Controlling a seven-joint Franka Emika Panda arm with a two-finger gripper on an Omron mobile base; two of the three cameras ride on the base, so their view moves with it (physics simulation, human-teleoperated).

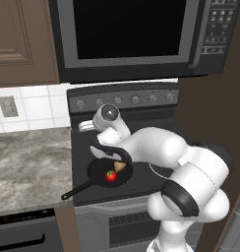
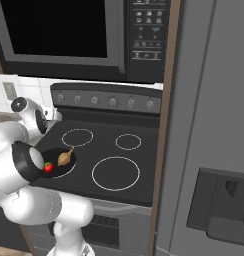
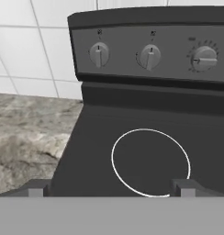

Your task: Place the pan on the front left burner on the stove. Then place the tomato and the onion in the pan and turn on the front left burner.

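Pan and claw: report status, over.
Claw open, empty, facing the knobs over the rear left ring. Pan on the front left burner, tomato and onion inside. Nothing in the way.

Stove (image 2: 144,165) top smooth black glass; pan (image 1: 100,172) matte black; counter (image 1: 28,162) mottled grey stone; wall tiles (image 3: 36,41) glossy white.

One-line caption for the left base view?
Pan holding tomato and onion on the stove, arm overhead.
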